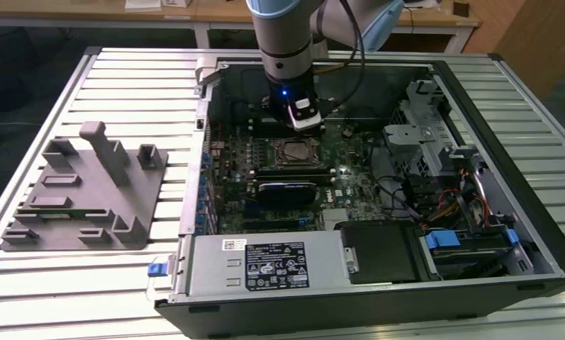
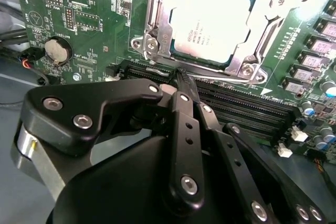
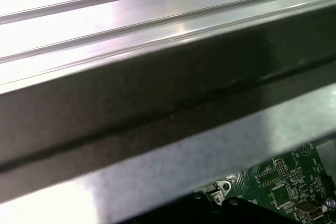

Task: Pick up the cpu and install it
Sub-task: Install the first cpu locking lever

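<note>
CPU: the cpu [image 2: 209, 23] sat flat in its socket on the motherboard, silvery top up, framed by the metal retention bracket [image 2: 154, 30] — just ahead of the gripper's tips in the second wrist view.
Same chip, exterior view: the cpu [image 1: 293, 150] lay directly beneath the arm's wrist, inside the open computer case [image 1: 509, 234].
Gripper: the gripper [image 2: 182, 81] hovered over the board with its black fingers [image 2: 185, 109] drawn together at a point, nothing held between them — the tips stood just short of the bracket's near edge, above the memory slots [image 2: 247, 106].
Arm: the arm [image 1: 287, 42] came straight down into the case, a blue light glowing at its wrist.
Board: a coin cell battery [image 2: 56, 50] lay off to one side of the gripper on the green motherboard [image 2: 94, 19].
Case wall: the first wrist view looked past the case's dark rim [image 3: 157, 103] to the ribbed table [image 3: 131, 19].
Outside the case: a grey fixture tray [image 1: 88, 195] stood well apart from the gripper, toward the exterior view's left.
</note>
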`<control>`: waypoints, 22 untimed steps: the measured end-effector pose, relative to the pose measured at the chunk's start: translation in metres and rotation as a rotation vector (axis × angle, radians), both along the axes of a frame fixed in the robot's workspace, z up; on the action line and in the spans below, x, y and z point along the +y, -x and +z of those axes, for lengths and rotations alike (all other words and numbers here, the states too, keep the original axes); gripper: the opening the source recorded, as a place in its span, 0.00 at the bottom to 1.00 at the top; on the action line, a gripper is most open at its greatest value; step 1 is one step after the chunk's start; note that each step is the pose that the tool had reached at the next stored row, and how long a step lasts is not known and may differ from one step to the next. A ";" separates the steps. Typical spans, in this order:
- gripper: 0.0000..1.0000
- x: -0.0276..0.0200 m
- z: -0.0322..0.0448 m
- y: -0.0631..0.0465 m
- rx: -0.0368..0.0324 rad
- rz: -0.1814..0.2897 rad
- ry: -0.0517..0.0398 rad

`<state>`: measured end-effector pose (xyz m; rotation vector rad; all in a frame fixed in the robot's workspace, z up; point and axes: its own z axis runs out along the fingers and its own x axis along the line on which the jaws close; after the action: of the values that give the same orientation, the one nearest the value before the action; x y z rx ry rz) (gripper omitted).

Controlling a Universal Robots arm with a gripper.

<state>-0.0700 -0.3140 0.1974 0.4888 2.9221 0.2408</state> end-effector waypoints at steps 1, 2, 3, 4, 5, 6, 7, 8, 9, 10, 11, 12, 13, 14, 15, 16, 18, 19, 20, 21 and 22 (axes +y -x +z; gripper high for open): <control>0.11 0.0000 -0.0002 0.000 0.0000 0.002 0.0019; 0.11 0.0000 -0.0005 0.000 0.0001 0.004 0.0033; 0.11 -0.0001 -0.0007 0.000 0.0000 0.006 0.0045; 0.11 -0.0001 -0.0010 0.000 0.0000 0.008 0.0055; 0.11 -0.0001 -0.0013 0.000 0.0000 0.010 0.0065; 0.11 -0.0002 -0.0016 0.000 0.0001 0.012 0.0074; 0.11 -0.0002 -0.0018 0.000 0.0001 0.013 0.0083; 0.11 -0.0002 -0.0021 0.000 0.0001 0.015 0.0092; 0.11 -0.0003 -0.0024 0.000 0.0001 0.016 0.0101; 0.11 -0.0004 -0.0026 0.000 0.0001 0.018 0.0109; 0.11 -0.0006 -0.0029 0.000 0.0001 0.019 0.0120; 0.11 -0.0007 -0.0031 0.000 0.0001 0.021 0.0131; 0.11 -0.0009 -0.0033 0.000 0.0001 0.022 0.0145; 0.11 -0.0010 -0.0036 0.000 0.0001 0.023 0.0157; 0.11 -0.0012 -0.0040 0.000 0.0001 0.024 0.0163; 0.11 -0.0013 -0.0044 0.000 0.0000 0.025 0.0167; 0.11 -0.0014 -0.0050 0.000 0.0000 0.025 0.0164; 0.11 -0.0015 -0.0051 -0.001 0.0001 0.025 0.0146; 0.11 -0.0016 -0.0051 -0.002 0.0001 0.025 0.0126; 0.11 -0.0018 -0.0052 -0.002 0.0000 0.025 0.0109; 0.11 -0.0020 -0.0053 -0.003 -0.0001 0.025 0.0080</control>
<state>-0.0669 -0.3160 0.1921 0.4507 2.9296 0.2323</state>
